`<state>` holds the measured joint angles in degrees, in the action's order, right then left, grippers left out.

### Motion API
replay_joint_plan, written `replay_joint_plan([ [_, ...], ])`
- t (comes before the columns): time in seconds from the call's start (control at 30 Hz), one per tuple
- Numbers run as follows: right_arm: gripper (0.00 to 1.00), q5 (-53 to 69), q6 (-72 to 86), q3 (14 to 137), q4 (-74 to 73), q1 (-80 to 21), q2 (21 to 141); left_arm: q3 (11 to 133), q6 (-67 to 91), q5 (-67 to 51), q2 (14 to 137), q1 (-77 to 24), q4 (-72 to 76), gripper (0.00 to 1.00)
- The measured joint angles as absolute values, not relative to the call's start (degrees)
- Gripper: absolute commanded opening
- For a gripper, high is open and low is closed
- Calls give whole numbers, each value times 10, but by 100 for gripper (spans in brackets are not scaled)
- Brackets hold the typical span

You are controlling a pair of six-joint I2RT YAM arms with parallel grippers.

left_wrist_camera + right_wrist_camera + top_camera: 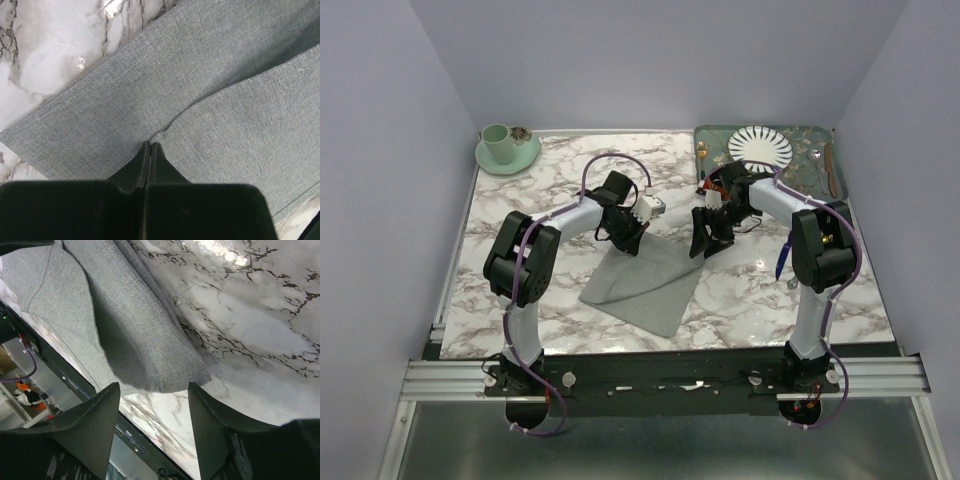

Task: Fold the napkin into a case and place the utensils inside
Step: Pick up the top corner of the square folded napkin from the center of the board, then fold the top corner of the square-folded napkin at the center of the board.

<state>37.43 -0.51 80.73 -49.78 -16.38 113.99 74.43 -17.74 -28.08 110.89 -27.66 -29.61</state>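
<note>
The grey napkin [645, 285] lies partly folded on the marble table's middle, one flap over the other [200, 75]. My left gripper [628, 238] sits at its far left part. In the left wrist view its jaws [150, 145] are shut together, and the cloth puckers at the tips where a crease begins. My right gripper [705, 243] stands open at the napkin's far right corner. That corner [165, 372] lies just ahead of the spread fingers [154, 390], apart from them. Two slim utensils [823, 168] lie on the tray's right side.
The green patterned tray [810, 133] at the back right holds a striped plate [760, 147]. A small gold fork [701, 160] lies at its left edge. A mint cup on a saucer [506, 148] stands at the back left. A slim dark blue thing [780, 260] lies by the right arm.
</note>
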Motion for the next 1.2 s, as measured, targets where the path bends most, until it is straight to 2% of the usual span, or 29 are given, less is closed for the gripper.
replay_joint_plan([
  [0.47,65,383,-5,807,-498,-164,1140,806,-224,-264,1096,-274,-363,0],
  [1.2,53,403,-4,813,-496,-164,1140,867,-255,-233,1152,-239,-364,0],
])
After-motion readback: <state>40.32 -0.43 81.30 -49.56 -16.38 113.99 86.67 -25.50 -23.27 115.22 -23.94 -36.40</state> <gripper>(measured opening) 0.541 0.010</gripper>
